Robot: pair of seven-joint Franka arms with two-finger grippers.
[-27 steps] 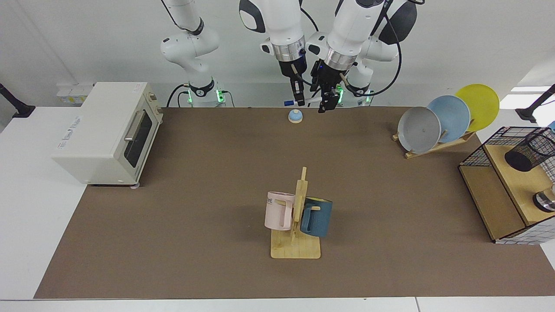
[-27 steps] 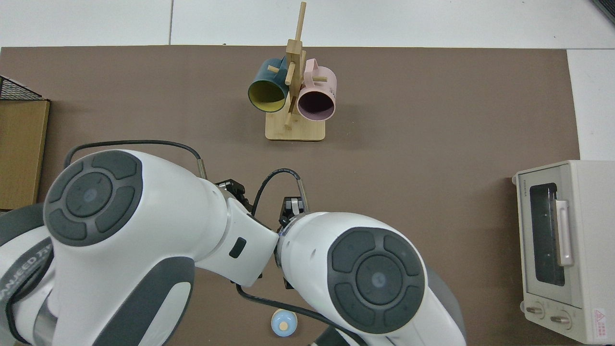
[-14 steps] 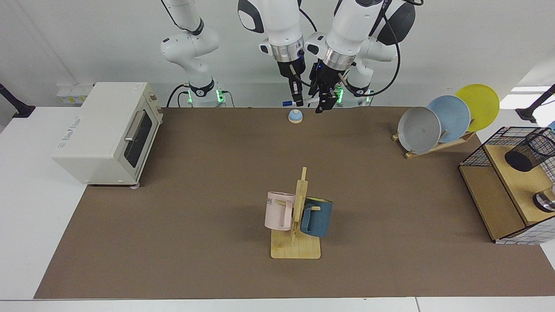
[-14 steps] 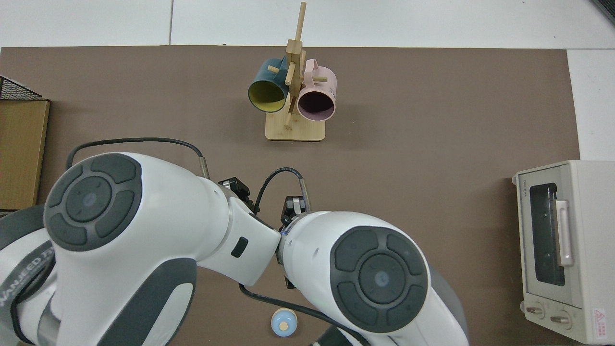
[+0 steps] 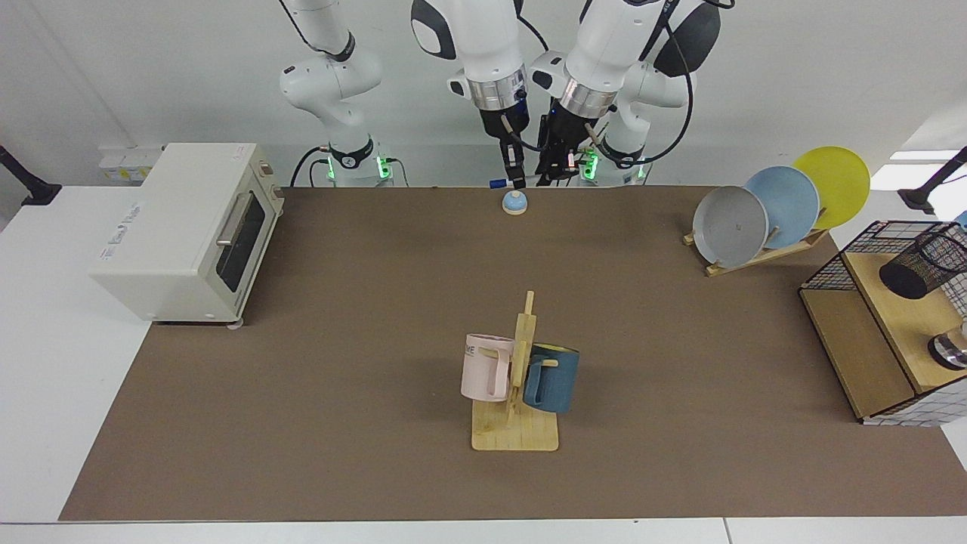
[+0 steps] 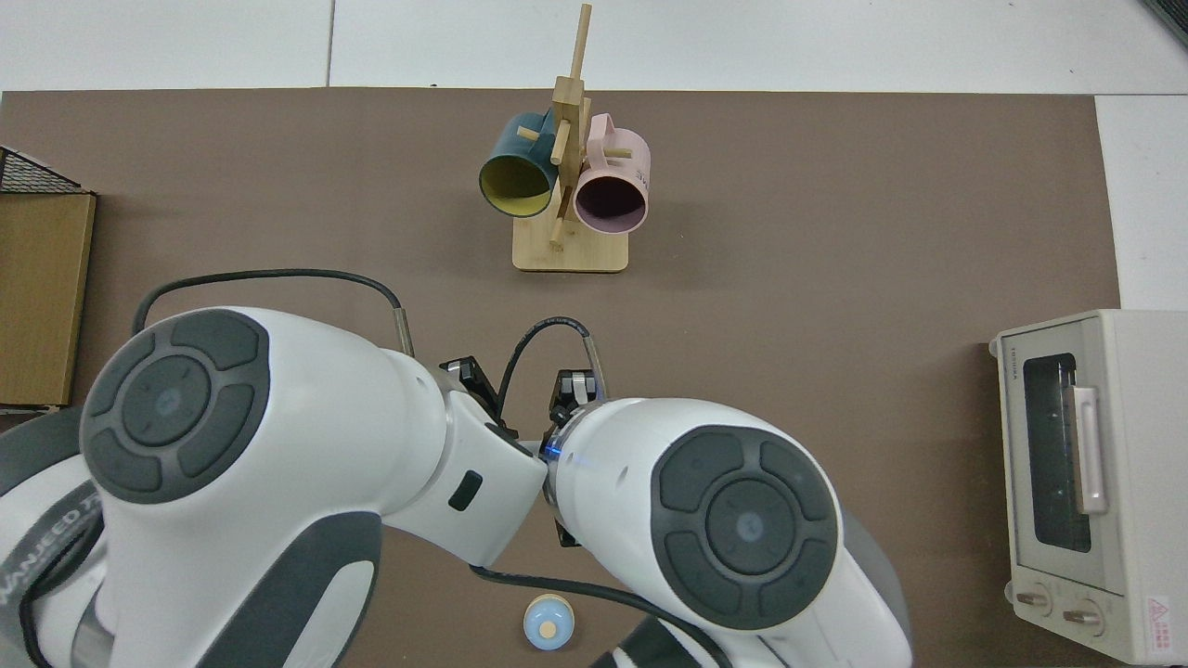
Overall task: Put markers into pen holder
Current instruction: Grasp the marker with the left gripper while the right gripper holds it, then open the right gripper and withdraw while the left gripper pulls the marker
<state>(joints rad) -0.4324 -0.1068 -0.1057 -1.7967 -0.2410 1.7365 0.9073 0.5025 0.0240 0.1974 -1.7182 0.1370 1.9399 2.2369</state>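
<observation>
Marker (image 5: 501,182) level, crosswise in right claw (image 5: 517,180)

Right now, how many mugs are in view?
2. Both hang on the wooden mug tree near the table's front edge: a pink mug on its toaster-oven side and a dark blue mug on its plate-rack side. None other shows.

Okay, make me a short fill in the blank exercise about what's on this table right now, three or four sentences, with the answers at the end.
1. On the wooden mug stand hang a pink mug and a dark ____ mug.
2. The plate rack holds ____ plates.
3. The black mesh pen holder sits on the ____ shelf, standing upright.
4. The plate farthest back is ____.

Missing words: blue; three; wooden; yellow
</observation>
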